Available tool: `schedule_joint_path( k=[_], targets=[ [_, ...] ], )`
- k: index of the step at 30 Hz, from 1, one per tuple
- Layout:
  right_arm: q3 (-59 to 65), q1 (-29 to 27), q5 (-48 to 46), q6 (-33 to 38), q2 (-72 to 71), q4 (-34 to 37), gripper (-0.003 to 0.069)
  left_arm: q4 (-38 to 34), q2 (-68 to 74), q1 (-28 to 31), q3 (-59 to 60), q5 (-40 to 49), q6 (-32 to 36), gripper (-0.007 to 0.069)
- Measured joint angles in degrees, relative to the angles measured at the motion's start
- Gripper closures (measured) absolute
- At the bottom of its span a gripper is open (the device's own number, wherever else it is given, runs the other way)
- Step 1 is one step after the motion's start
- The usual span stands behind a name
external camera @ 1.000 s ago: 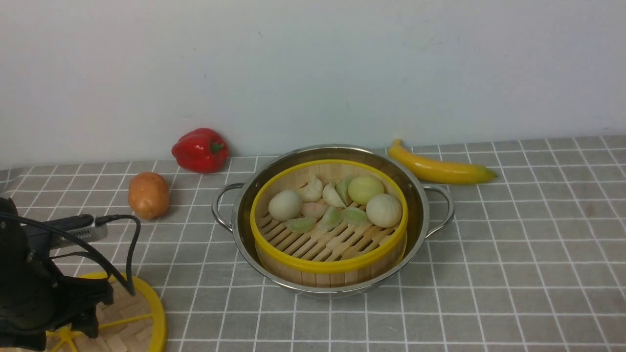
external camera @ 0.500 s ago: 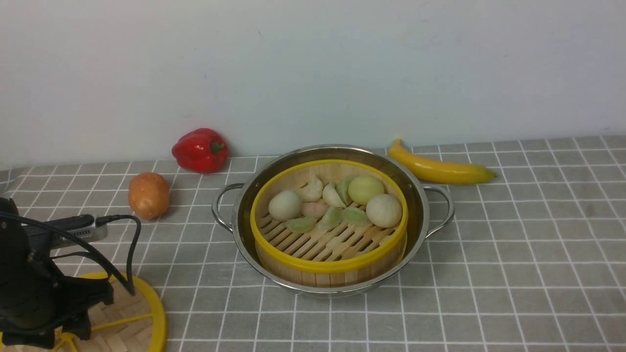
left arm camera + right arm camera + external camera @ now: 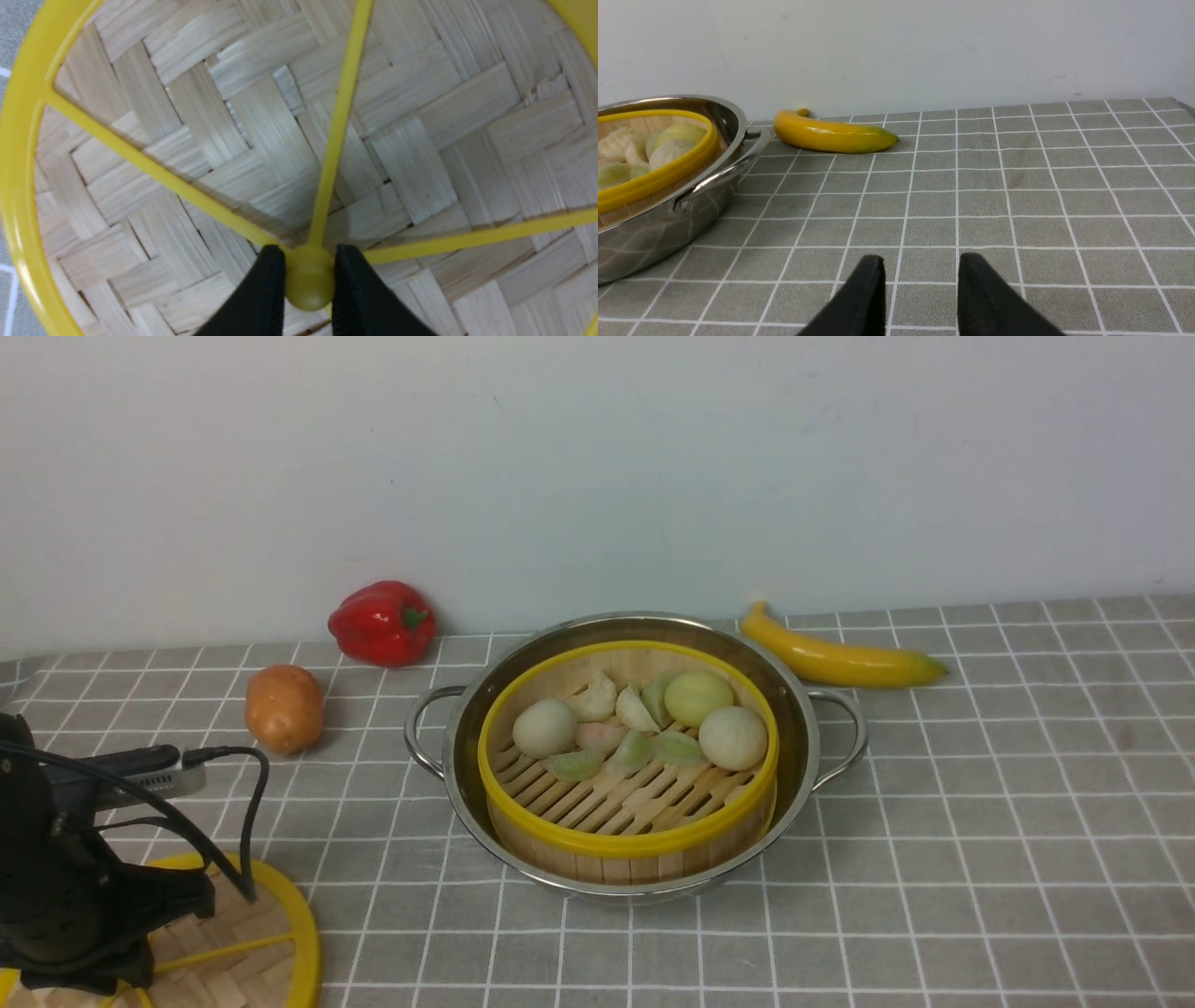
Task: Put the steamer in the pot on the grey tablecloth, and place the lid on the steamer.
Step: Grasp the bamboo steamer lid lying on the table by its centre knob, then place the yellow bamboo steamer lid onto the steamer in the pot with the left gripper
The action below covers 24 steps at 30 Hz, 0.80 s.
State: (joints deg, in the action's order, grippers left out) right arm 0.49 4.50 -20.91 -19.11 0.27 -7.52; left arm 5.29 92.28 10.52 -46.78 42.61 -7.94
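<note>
A: Setting: plain pale wall (image 3: 597, 457) behind, grey tablecloth (image 3: 980, 821) with a white grid covering the whole bench.

B: Left gripper (image 3: 309, 284)?

A: Clenched. Its two black fingers (image 3: 261, 298) pinch the yellow hub (image 3: 308, 298) at the centre of the lid (image 3: 261, 140), one on each side and both touching. Yellow spokes (image 3: 341, 116) run out from the hub over woven bamboo to the thick yellow rim.

B: Lid position?

A: Near left corner of the cloth in the front view, mostly under the left arm and well apart from the pot (image 3: 803, 747). It still rests on the cloth.

B: Steamer (image 3: 625, 845)?

A: Sits upright inside the pot, uncovered, at the middle of the cloth. Buns and dumplings (image 3: 546, 728) are bunched at the far side of its slatted floor.

B: Right gripper (image 3: 920, 289)?

A: Released: jaws apart, nothing between them, raised over bare cloth to the right of the pot.

B: Other items?

A: Banana (image 3: 840, 658) just behind the pot's right handle. Red pepper (image 3: 381, 621) at the wall and potato (image 3: 283, 707) nearer, both left of the pot.
</note>
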Motion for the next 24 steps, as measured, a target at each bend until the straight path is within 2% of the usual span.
schedule_joint_path(
  k=[7, 9, 11, 17, 20, 24],
  targets=[
    [0.00, 0.00, 0.00, 0.00, 0.00, 0.00, 0.0419, 1.70, -5.00, 0.00, -3.60, 3.00, 5.87, 0.0508],
    [0.00, 0.00, 0.00, 0.00, 0.00, 0.00, 0.0419, 0.61, -9.36, 0.00, -7.59, 6.08, 12.73, 0.0508],
    [0.00, 0.00, 0.00, -0.12, 0.00, 0.00, 0.0419, -0.50, -10.60, 0.00, -9.06, 7.00, 14.86, 0.0508],
    [0.00, 0.00, 0.00, -0.12, 0.00, 0.00, 0.0419, -11.89, -13.61, 0.00, -18.77, 12.49, 27.65, 0.0508],
    [0.00, 0.00, 0.00, -0.12, 0.00, 0.00, 0.0419, -20.46, -12.66, -0.58, -24.12, 16.90, 37.31, 0.0508],
    [0.00, 0.00, 0.00, -0.17, 0.00, 0.00, 0.0419, -22.95, -10.71, -4.29, -27.88, 18.65, 44.90, 0.0508]
  ],
)
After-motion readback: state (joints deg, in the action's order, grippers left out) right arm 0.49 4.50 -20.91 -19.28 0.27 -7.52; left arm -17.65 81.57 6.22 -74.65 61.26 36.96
